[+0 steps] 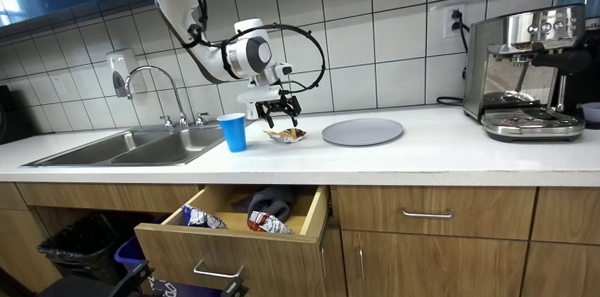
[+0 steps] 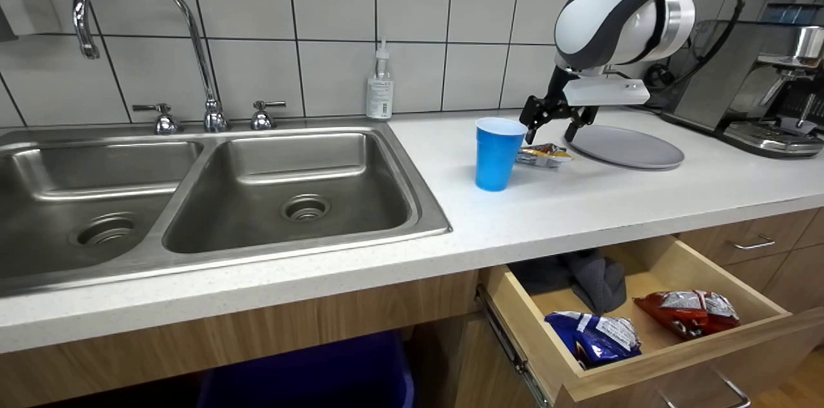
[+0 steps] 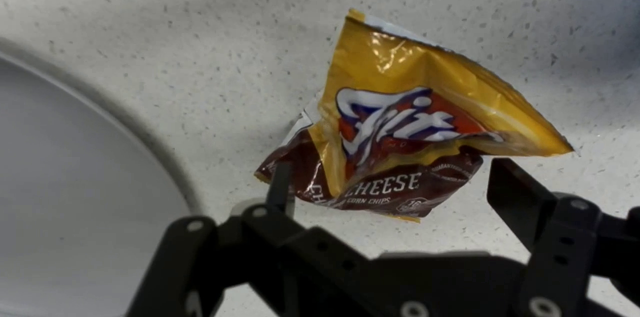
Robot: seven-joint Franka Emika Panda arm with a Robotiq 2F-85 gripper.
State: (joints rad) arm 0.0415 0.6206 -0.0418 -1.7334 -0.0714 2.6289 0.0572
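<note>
A crumpled yellow and brown chip bag (image 3: 400, 127) lies on the white counter, and it also shows in both exterior views as a small packet (image 1: 287, 136) (image 2: 544, 156). Just above it hangs my gripper (image 1: 283, 125), pointing down with its fingers spread wide. In the wrist view the bag's brown end reaches between the black fingertips of the gripper (image 3: 391, 164), and nothing is gripped. A blue cup (image 2: 494, 157) stands upright close beside the bag on the sink side. On the bag's opposite side lies a flat grey plate (image 1: 362, 131), its edge also showing in the wrist view.
Below the counter an open drawer (image 1: 225, 248) holds a blue bag (image 2: 595, 335), a red bag (image 2: 689, 313) and a dark grey cloth (image 2: 599, 282). A double sink (image 2: 425, 202) with a tall faucet (image 2: 193, 28) and a coffee machine (image 1: 525, 67) flank the work area.
</note>
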